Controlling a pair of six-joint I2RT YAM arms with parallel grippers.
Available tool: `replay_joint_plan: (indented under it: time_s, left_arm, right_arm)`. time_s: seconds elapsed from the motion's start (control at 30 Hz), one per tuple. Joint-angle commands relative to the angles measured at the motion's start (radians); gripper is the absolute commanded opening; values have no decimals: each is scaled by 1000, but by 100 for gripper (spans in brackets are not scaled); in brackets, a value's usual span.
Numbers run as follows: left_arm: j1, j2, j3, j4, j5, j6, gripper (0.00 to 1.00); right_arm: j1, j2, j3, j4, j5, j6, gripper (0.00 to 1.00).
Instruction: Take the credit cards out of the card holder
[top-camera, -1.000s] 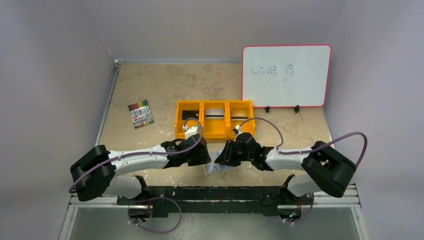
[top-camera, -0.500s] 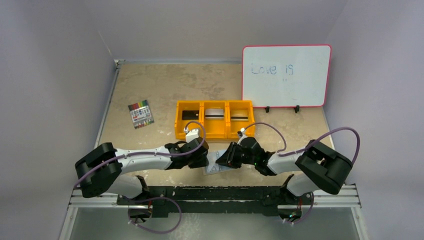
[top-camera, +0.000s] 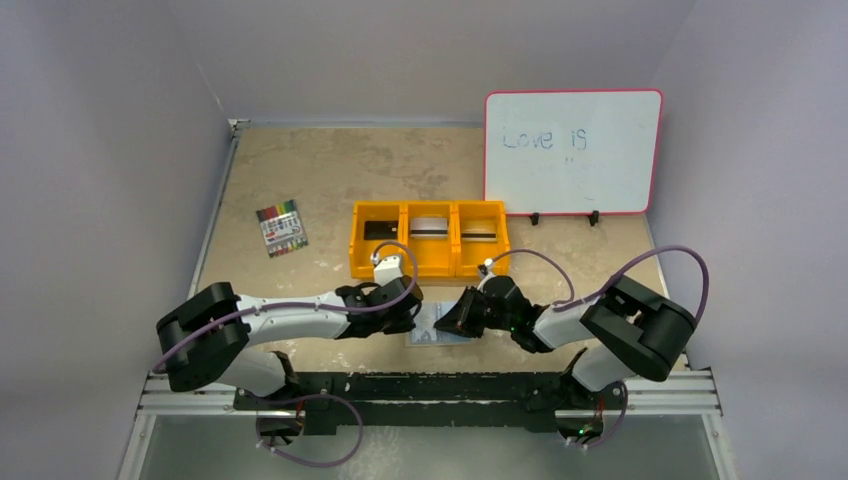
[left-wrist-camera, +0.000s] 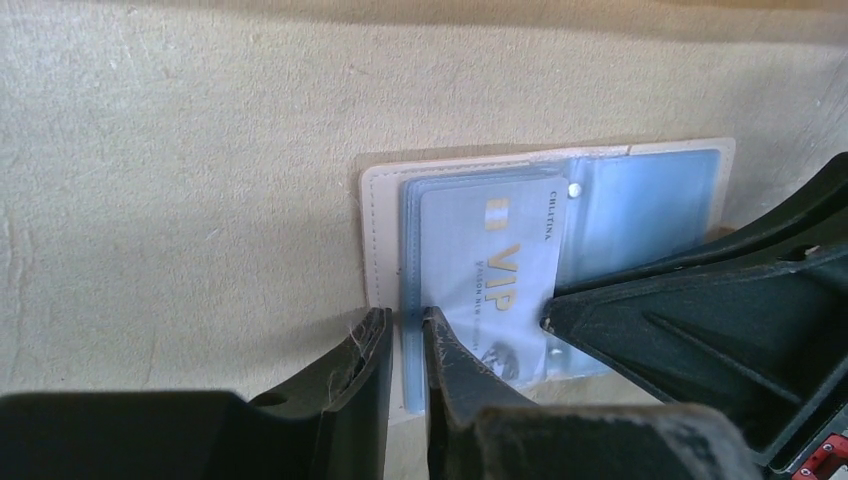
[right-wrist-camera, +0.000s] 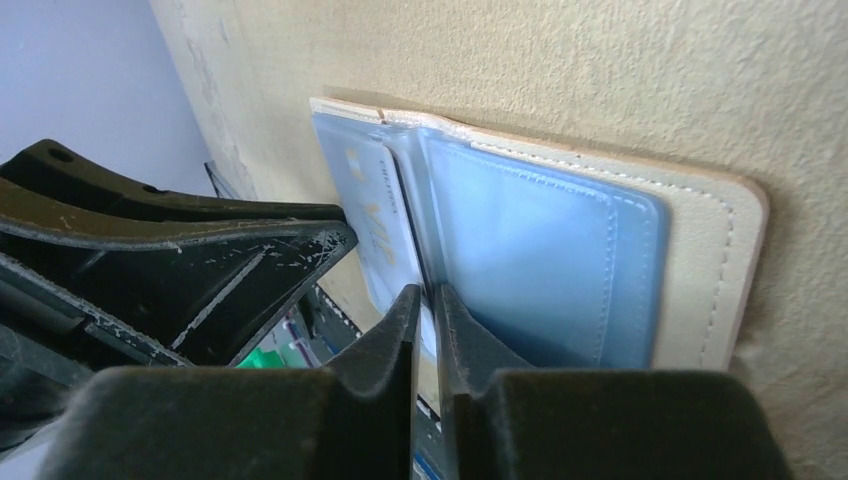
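Jaws of the left gripper (left-wrist-camera: 402, 325) stand only a thin slit apart. Its tips are down on the left border of the card holder (left-wrist-camera: 640, 200) and pinch the edge of its blue sleeves beside a VIP card (left-wrist-camera: 490, 280). The right gripper (right-wrist-camera: 427, 300) is likewise almost together, nipping a leaf at the centre fold. The holder lies open and flat on the table (top-camera: 330, 170), between the two arms and just in front of the orange tray (top-camera: 430, 262).

Beige table (top-camera: 330, 170) — card holder (top-camera: 432, 331), tray (top-camera: 430, 269), markers (top-camera: 282, 229), whiteboard (top-camera: 572, 152)
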Motion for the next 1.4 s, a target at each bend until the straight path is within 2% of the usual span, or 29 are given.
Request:
replay_joint_plan:
  time_s: [0.0,0.2,0.3,0.5,0.6,0.87,1.2,1.33,1.37]
  left_arm:
    - [-30,65,1,10,-2,-3,11]
    - [-56,79,1,11,-9,-22,5]
    - [-68,80,-2,14,-15,-30,2]
    - [-73,76,-5,22,-11,-28,0]
    - [-76,76,-5,21,-8,-27,0]
    - [-79,46,-9,-31,-64,-47,0]
    - [-79,34,1,-54,-93,-48,0]
    - [-79,46,2,-43,-78,-37,0]
    - [-79,47,4,-36,-72,-34,0]
  right_arm:
    - [11,36,21,53,-25,11,11]
    - [10,11,10,105,-12,11,13]
    - [11,-7,12,97,-3,3,18]
    - [10,1,52,68,-7,-41,12]
    - [10,-1,59,70,-10,-44,0]
    - [10,-86,32,-27,56,-33,0]
    - [11,-94,-60,72,37,11,0]
    - [11,-86,-40,63,38,2,0]
    - [10,-81,-28,55,38,0,3]
